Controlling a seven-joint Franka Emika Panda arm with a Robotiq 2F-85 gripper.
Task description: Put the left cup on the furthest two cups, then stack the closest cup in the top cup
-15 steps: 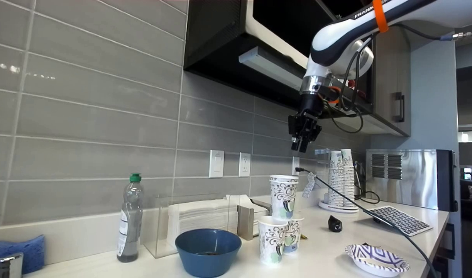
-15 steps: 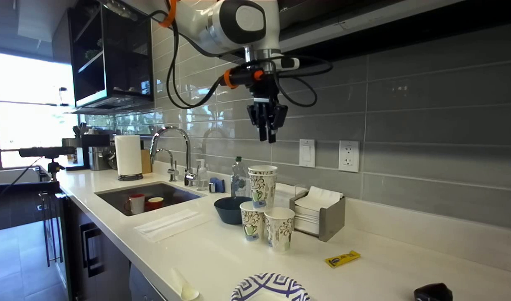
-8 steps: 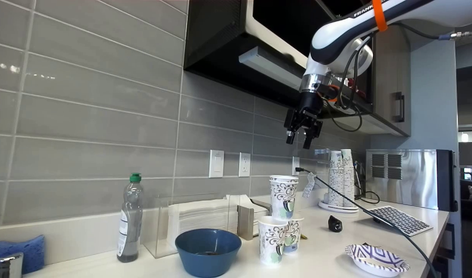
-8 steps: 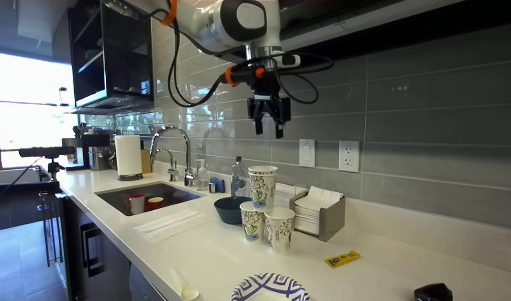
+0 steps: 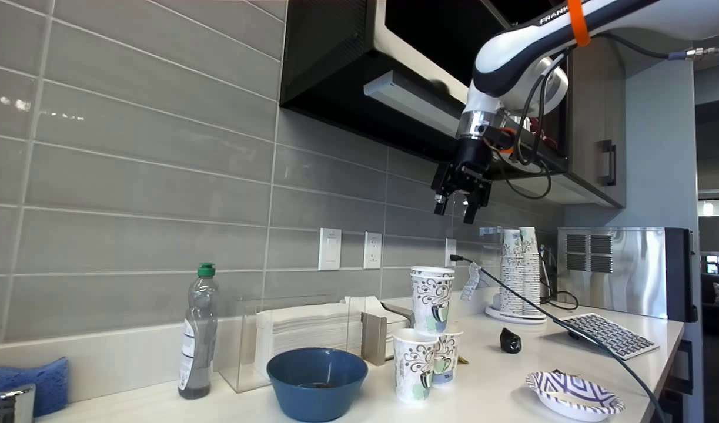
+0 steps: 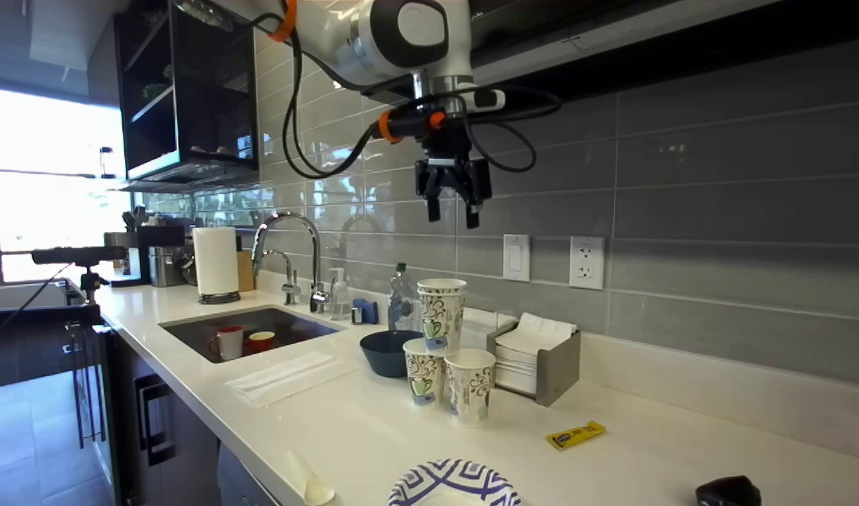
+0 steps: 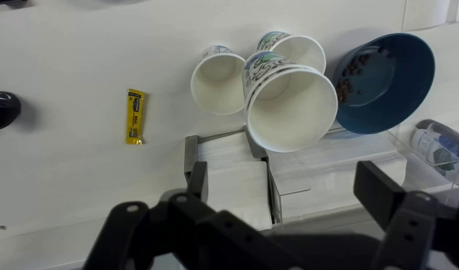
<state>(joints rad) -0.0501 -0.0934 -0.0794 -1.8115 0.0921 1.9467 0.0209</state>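
Side by side on the counter stand the furthest two cups, a white printed cup and its twin, almost touching. Across their rims rests an upright stack of two nested cups, its doubled rim visible in both exterior views. These look like the left cup and the closest cup; which is the inner one I cannot tell. High above the stack, my gripper hangs apart from everything. In the wrist view its fingers are spread wide with nothing between them, and the top cup's inside is empty.
A blue bowl sits beside the cups, and a napkin holder stands behind them. On the counter lie a yellow bar and a patterned paper plate. A dark cabinet overhangs near the arm. A soap bottle stands by the wall.
The gripper's fingers have spread from partly open to wide apart, and the gripper has risen a little. The cups stand as before.
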